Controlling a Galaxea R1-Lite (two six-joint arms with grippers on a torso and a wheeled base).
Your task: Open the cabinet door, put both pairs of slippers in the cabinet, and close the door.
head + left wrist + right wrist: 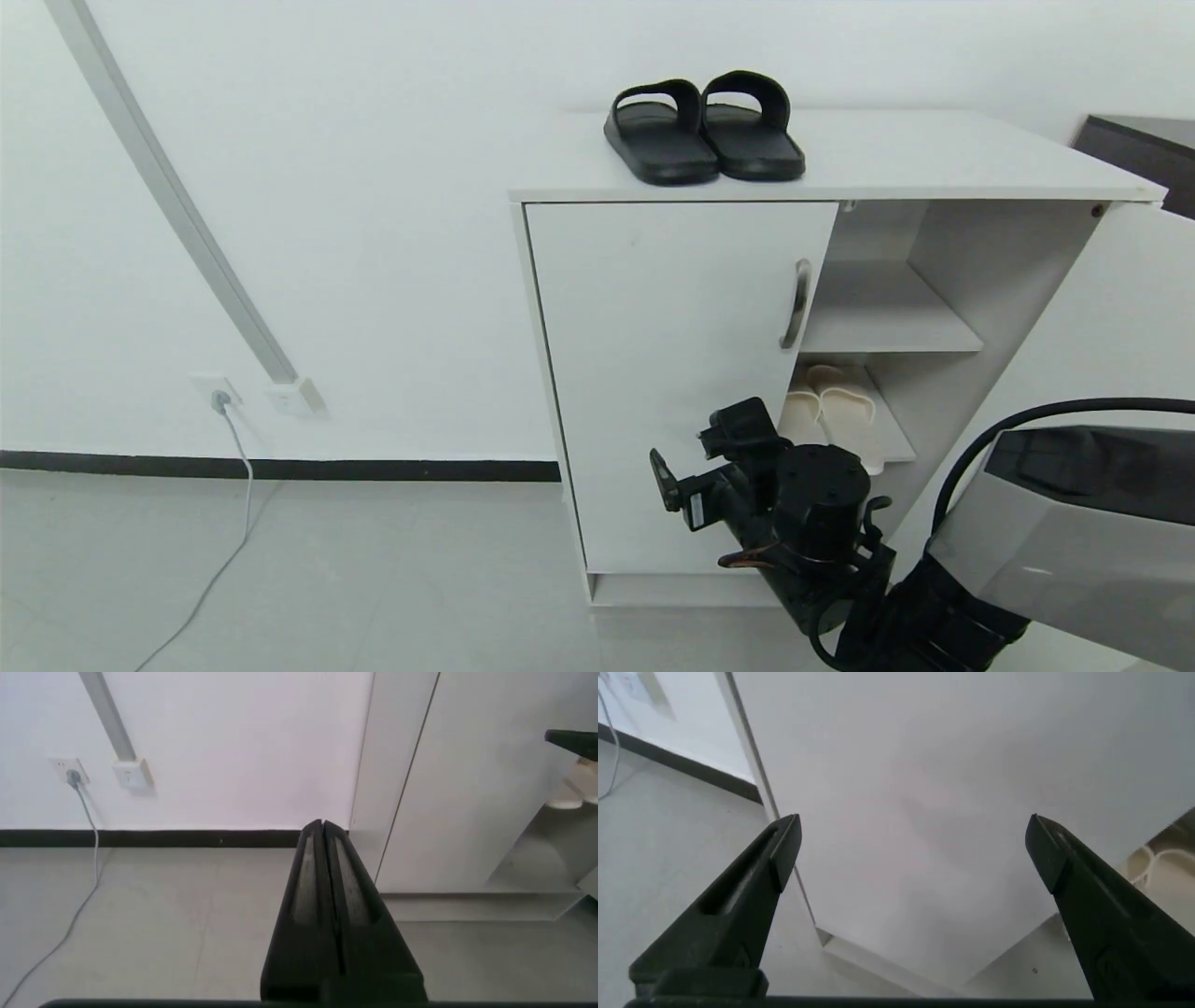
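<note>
From the head view, the white cabinet (934,154) stands against the wall. Its left door (672,373) is shut and its right door (1120,317) swung wide open. The black slippers (705,131) sit side by side on the cabinet's top, toward its left end, high above the right pincer (686,495) and well apart from it. The cream slippers (831,406) lie on the lower shelf (898,441) inside the open half, just right of and beyond the pincer. The pincer hangs low in front of the shut door, below its handle (796,303). The upper shelf (878,317) is bare. On the wall to the left are a slanting grey conduit (159,177), a small box (297,397) at its foot, and a socket (217,397) with a grey cable (245,485) running down to the floor (373,579). A dark piece of furniture (1139,145) shows at far right.

From the left wrist view, the left pincer (322,905) has its fingers pressed together, holding nothing, above the floor (168,924). The cabinet (467,775) lies ahead to the right, with a cream slipper (579,791) at the edge; socket (65,768) and cable (79,896) are to the left.

From the right wrist view, the right pincer (915,849) has its fingers spread wide apart and empty, facing the shut door (924,793). The cream slippers (1148,863) peek in past the door's edge.
</note>
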